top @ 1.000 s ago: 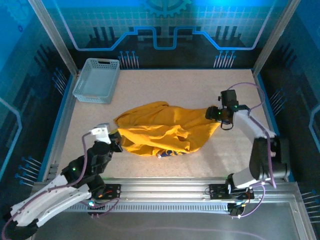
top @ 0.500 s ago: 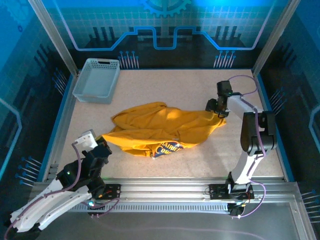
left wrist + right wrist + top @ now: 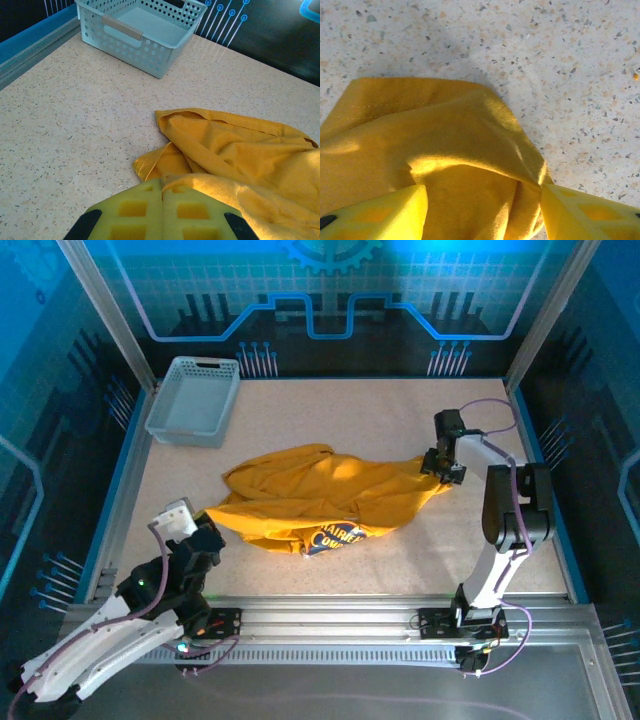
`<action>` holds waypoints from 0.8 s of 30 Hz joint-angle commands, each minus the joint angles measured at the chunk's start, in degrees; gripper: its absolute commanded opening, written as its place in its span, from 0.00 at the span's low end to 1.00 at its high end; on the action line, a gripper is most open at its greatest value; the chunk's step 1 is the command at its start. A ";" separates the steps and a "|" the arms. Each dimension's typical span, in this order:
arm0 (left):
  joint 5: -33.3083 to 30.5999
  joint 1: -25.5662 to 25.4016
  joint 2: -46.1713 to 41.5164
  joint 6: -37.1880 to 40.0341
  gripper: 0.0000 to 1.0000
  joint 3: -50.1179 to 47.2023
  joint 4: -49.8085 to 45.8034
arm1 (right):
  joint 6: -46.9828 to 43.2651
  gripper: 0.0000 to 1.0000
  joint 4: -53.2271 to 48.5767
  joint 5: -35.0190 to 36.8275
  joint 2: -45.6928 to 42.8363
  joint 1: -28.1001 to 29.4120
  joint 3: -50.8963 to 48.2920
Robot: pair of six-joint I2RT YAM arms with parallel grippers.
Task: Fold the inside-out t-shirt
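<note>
Gripper status: the left gripper (image 3: 162, 192) is clenched, its pads pressed together on the near-left end of the inside-out t-shirt (image 3: 320, 495). The right gripper (image 3: 444, 468) stands released, its fingers (image 3: 375, 210) set apart on either side of the garment's far-right corner, with cloth lying between them but not yet pinched. The t-shirt lies bunched across the middle of the tabletop (image 3: 360, 415), drawn out from near the near-left corner toward the right edge, well apart from the basket (image 3: 195, 400) in the far-left corner. Change over the last second: the left arm has drawn back toward the near-left corner, pulling the cloth into a point and turning the near edge over so that the printed graphic (image 3: 335, 538) is exposed. The right arm was already reaching over the opposite corner and has settled lower onto it. Consequence for the task: one end is secured and the other is lined up for capture. By this judgement folding has not begun; the step in hand is spreading the garment flat. Required next: close the right gripper on the corner, then tension both ends apart.
</note>
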 commanded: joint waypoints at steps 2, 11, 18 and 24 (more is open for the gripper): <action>-2.32 0.89 0.37 0.69 0.00 0.80 1.13 | 1.58 0.60 -1.02 -1.40 -0.07 -2.44 -1.00; -2.18 1.67 0.72 2.07 0.00 1.03 2.46 | 0.51 0.42 -0.26 -6.57 1.90 -3.32 -0.54; -3.93 3.53 0.73 4.66 0.00 4.63 1.13 | 1.36 0.02 -2.17 -0.92 -6.47 -3.96 -0.74; -2.75 11.12 1.33 13.92 0.00 10.82 10.47 | 2.17 0.00 -4.96 -6.90 -25.81 -9.54 2.75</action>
